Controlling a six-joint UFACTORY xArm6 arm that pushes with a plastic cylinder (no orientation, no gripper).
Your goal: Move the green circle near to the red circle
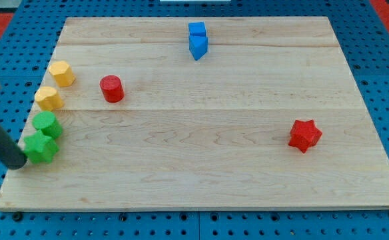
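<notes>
The green circle (47,124) stands near the board's left edge, just above the green star (41,148) and touching it. The red circle (112,88) stands up and to the right of it, a short way off. My tip (18,162) is at the lower left edge of the board, right next to the green star's left side and below-left of the green circle. The dark rod slants up to the view's left edge.
Two yellow blocks (62,73) (49,99) stand above the green circle along the left edge. Two blue blocks (197,30) (198,47) are at the top middle. A red star (305,135) is at the right. The wooden board (208,180) lies on a blue pegboard.
</notes>
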